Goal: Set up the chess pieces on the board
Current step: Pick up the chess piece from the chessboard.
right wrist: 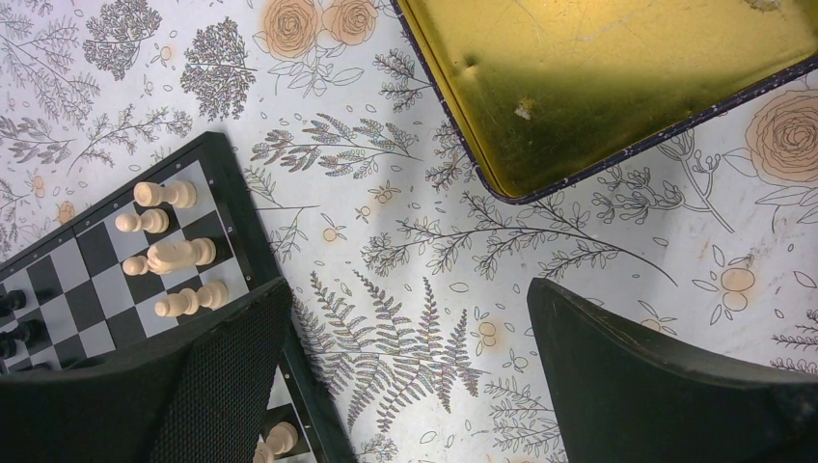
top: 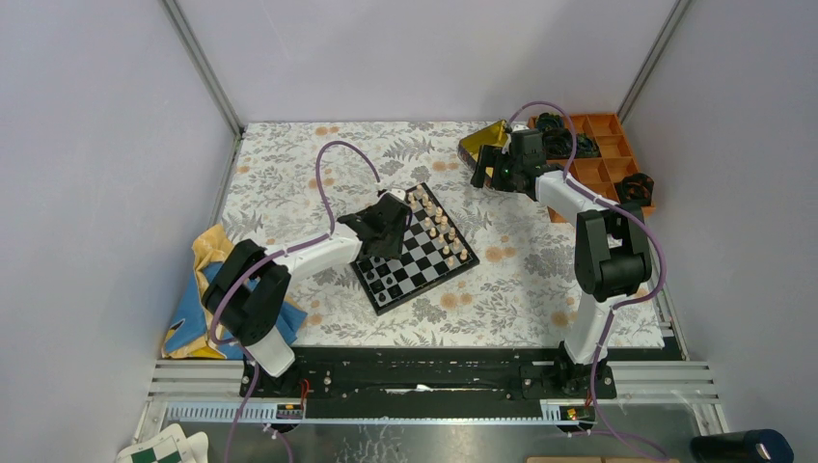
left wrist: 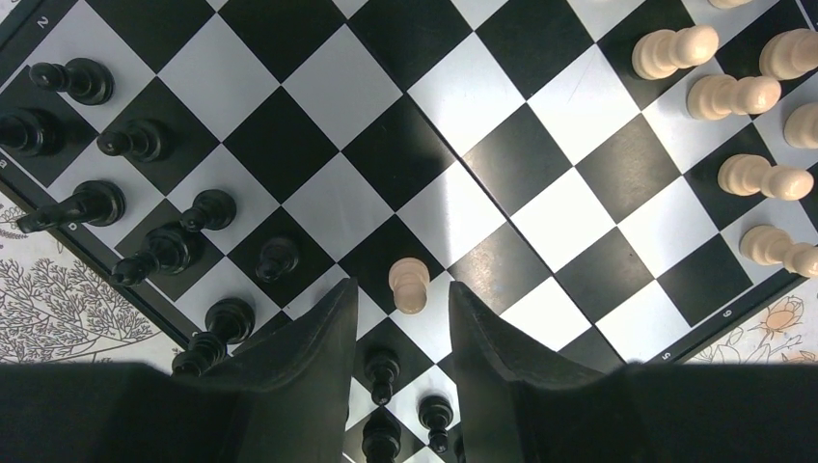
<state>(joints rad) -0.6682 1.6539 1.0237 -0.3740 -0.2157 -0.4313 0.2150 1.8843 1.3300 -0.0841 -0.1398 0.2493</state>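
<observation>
A: How is the left claw (left wrist: 400,289) being held?
B: It is being held open over the board (left wrist: 318,116), a tan pawn (left wrist: 409,285) standing just off its tips. Along one board edge black pieces (left wrist: 138,141) are being kept, tan ones (left wrist: 675,53) along the opposite.
A: And the right claw (right wrist: 407,289)?
B: Being held wide open over the counter (right wrist: 386,174), between board and tin (right wrist: 617,87).

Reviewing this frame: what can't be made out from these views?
- Top external: the left hand covers part of the board. The chess pieces are too small to tell their kinds.
- Left wrist: its fingers hide parts of some black pieces. The frame edges cut off the board.
- Right wrist: the right hand hides part of the board. The top edge cuts off the gold tin.
</observation>
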